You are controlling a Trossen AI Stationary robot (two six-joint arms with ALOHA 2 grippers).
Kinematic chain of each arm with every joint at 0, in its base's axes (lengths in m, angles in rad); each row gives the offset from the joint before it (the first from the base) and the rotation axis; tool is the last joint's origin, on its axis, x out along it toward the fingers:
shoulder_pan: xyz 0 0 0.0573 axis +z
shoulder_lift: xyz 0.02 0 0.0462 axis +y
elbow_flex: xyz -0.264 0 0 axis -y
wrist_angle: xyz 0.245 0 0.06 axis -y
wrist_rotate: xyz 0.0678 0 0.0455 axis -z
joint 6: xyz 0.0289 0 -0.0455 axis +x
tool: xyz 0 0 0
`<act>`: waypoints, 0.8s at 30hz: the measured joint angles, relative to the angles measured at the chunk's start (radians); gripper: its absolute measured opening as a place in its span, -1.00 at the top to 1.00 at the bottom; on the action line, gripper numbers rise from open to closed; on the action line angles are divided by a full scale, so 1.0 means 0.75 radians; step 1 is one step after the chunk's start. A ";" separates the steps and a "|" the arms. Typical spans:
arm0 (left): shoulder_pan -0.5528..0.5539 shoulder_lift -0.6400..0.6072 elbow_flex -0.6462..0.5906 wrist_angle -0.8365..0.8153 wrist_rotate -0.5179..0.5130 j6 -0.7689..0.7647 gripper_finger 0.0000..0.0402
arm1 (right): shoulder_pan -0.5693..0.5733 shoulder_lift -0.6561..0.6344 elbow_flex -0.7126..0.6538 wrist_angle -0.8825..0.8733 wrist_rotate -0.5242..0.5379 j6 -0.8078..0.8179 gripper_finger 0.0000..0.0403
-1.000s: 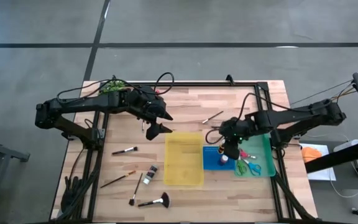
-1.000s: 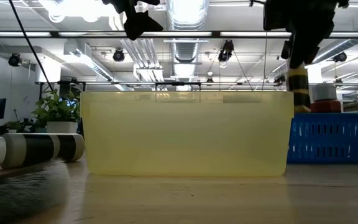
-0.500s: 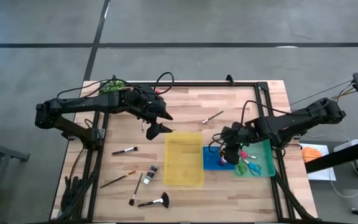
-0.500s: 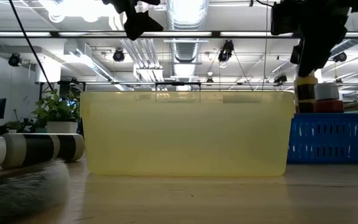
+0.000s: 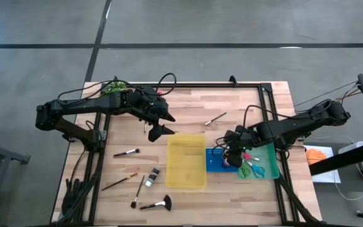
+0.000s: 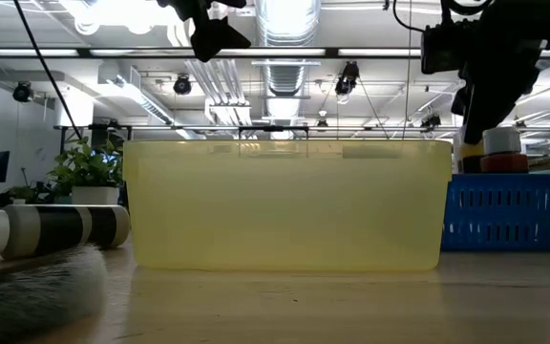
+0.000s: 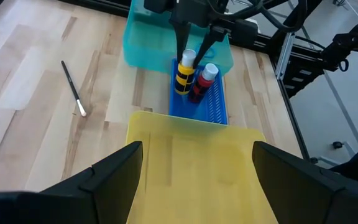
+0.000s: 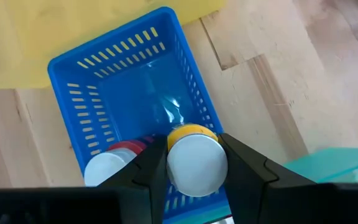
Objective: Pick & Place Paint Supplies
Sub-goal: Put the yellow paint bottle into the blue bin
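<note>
My right gripper (image 5: 234, 152) is over the blue basket (image 5: 218, 161), shut on a yellow-and-black striped paint bottle (image 7: 183, 72) with a white cap (image 8: 194, 163). That bottle stands upright next to a red bottle (image 7: 202, 85) inside the basket. My left gripper (image 5: 164, 124) hangs open above the table, off the yellow tray's (image 5: 186, 160) far left corner, touching nothing. Thin brushes (image 5: 126, 152), a black fan brush (image 5: 159, 203) and a black bottle (image 5: 153, 175) lie on the table's left part. Scissors (image 5: 251, 168) lie in the green tray (image 5: 266, 151). My right gripper pinches the striped bottle between its two fingers (image 8: 153, 169) at the top, around the white cap and neck (image 7: 187, 58). The fingers come from above, pointing down. The bottle is upright with its lower part inside the blue basket; whether its base rests on the floor cannot be told.
A potted plant (image 5: 113, 87) stands at the far left corner. One thin brush (image 5: 216, 118) lies on bare wood beyond the trays. In the low view the yellow tray's wall (image 6: 285, 205) fills the middle, with a fan brush's bristles (image 6: 36, 287) close in front.
My right gripper has come down and slightly toward the table's right with the striped bottle. The bottle has sunk from above the basket's rim to inside the blue basket, beside the red bottle. It stays upright.
</note>
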 joint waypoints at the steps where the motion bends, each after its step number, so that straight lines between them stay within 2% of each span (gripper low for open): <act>1: 0.000 0.000 0.000 0.000 0.000 0.000 -0.57 | 0.002 0.000 -0.002 0.004 0.002 0.000 0.44; 12: 0.008 0.000 0.000 0.000 0.000 0.000 -0.57 | 0.050 0.000 -0.024 0.005 0.061 -0.011 0.44; 24: 0.011 0.000 0.000 0.000 0.000 -0.004 -0.56 | 0.050 0.001 -0.043 0.036 0.061 -0.039 0.44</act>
